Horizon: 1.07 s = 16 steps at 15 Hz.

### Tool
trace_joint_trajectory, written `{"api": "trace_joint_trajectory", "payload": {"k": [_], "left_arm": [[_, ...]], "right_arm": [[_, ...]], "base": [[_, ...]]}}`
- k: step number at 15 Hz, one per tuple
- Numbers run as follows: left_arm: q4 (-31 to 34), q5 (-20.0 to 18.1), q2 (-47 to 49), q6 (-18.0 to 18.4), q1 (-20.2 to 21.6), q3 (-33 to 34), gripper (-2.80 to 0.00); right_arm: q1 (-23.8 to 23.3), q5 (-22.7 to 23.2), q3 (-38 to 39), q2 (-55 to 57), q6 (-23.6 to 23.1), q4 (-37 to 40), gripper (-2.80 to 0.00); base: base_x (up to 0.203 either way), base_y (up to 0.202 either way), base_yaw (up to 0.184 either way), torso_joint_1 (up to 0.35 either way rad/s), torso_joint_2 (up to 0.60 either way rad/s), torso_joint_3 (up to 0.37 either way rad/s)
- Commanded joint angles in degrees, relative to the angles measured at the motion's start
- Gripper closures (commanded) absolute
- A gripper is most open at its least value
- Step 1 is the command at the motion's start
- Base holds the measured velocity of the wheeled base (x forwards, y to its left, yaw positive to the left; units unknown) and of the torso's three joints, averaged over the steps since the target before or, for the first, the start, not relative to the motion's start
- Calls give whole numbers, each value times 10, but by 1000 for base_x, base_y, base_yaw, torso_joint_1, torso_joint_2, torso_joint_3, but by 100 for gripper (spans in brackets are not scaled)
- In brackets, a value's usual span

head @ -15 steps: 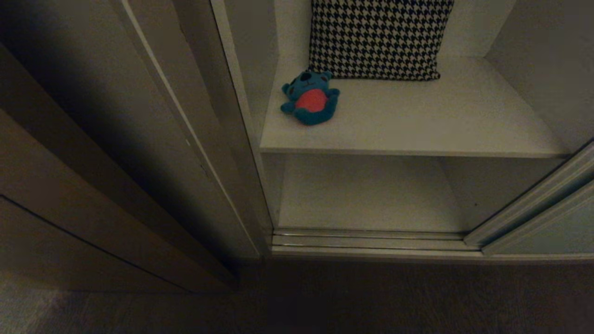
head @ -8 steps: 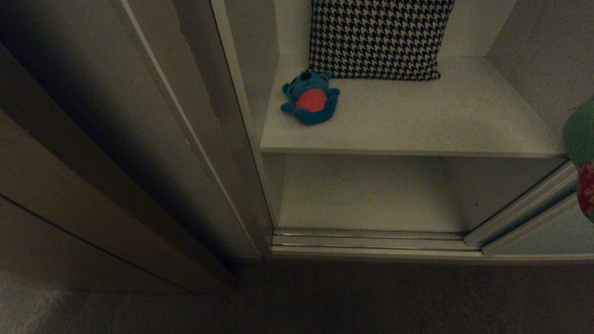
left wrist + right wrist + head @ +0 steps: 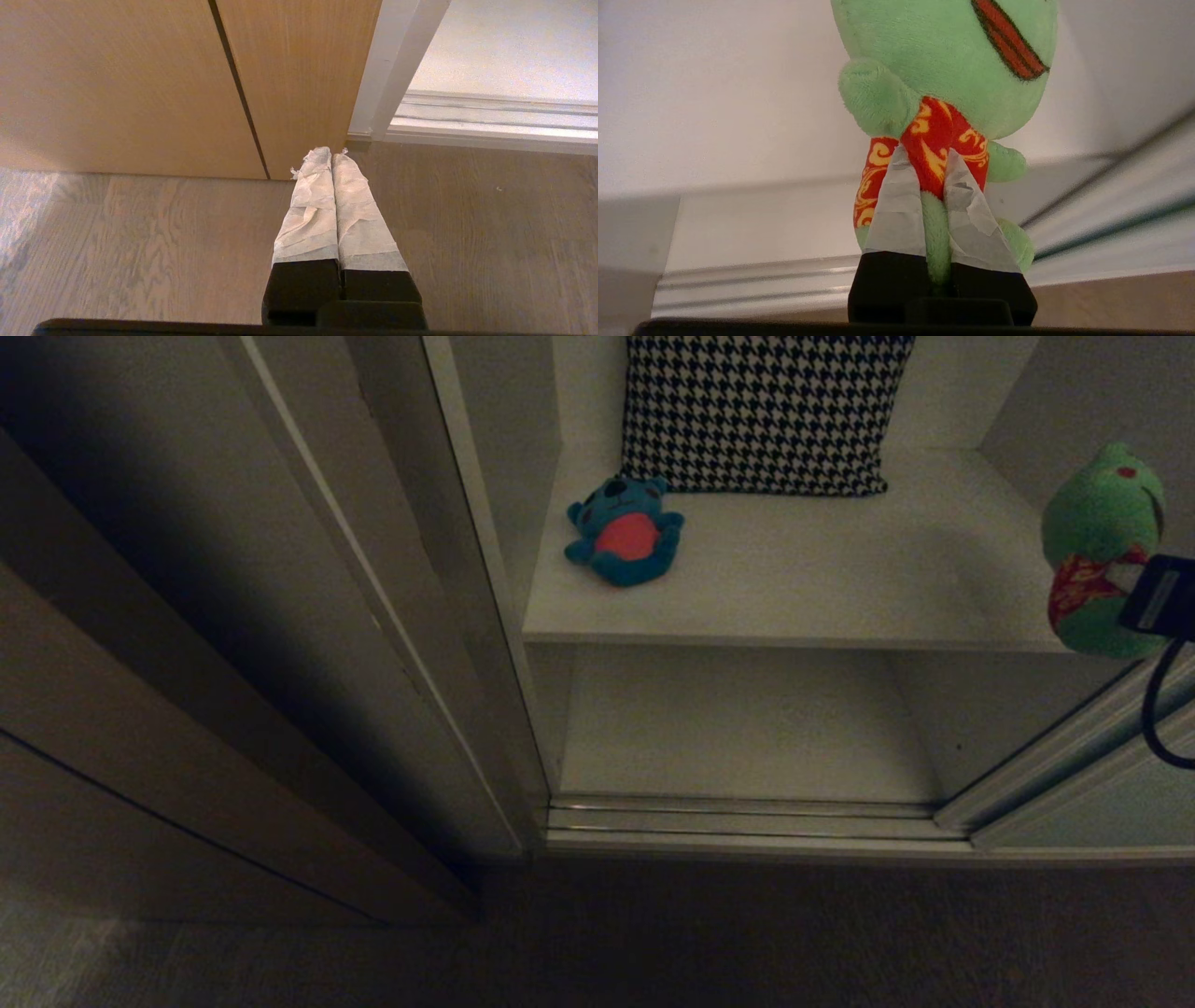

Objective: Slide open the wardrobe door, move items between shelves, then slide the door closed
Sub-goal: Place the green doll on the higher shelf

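Right gripper (image 3: 931, 186) clamped on green frog (image 3: 1102, 546) at wardrobe's right edge, level with upper shelf (image 3: 840, 588) holding teal bear (image 3: 624, 532), likely for placing there; left gripper (image 3: 331, 156) closed, parked low over floor (image 3: 140, 242).

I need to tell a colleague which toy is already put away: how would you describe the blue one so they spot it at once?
Look in the open wardrobe at the upper shelf. At its left front, in front of the houndstooth cushion, lies the teal-blue bear on its back. Its red belly marks it out; the green frog hangs in the right gripper.
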Motion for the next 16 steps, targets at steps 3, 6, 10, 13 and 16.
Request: {"api": "trace_joint_trajectory", "payload": {"k": [3, 6, 10, 13, 16], "left_arm": [[0, 0, 1, 0, 0, 0, 0], [0, 0, 1, 0, 0, 0, 0], [0, 0, 1, 0, 0, 0, 0], [0, 0, 1, 0, -1, 0, 0], [0, 0, 1, 0, 0, 0, 0]], "right_arm": [[0, 3, -96, 156, 11, -37, 0], [1, 3, -154, 197, 11, -48, 0], [2, 5, -204, 219, 10, -48, 0], [1, 5, -233, 253, 9, -57, 0], [2, 5, -241, 273, 9, -68, 0]], "base": [[0, 0, 0, 0, 0, 0], [0, 0, 0, 0, 0, 0], [0, 0, 0, 0, 0, 0], [0, 0, 0, 0, 0, 0], [0, 0, 0, 0, 0, 0]]}}
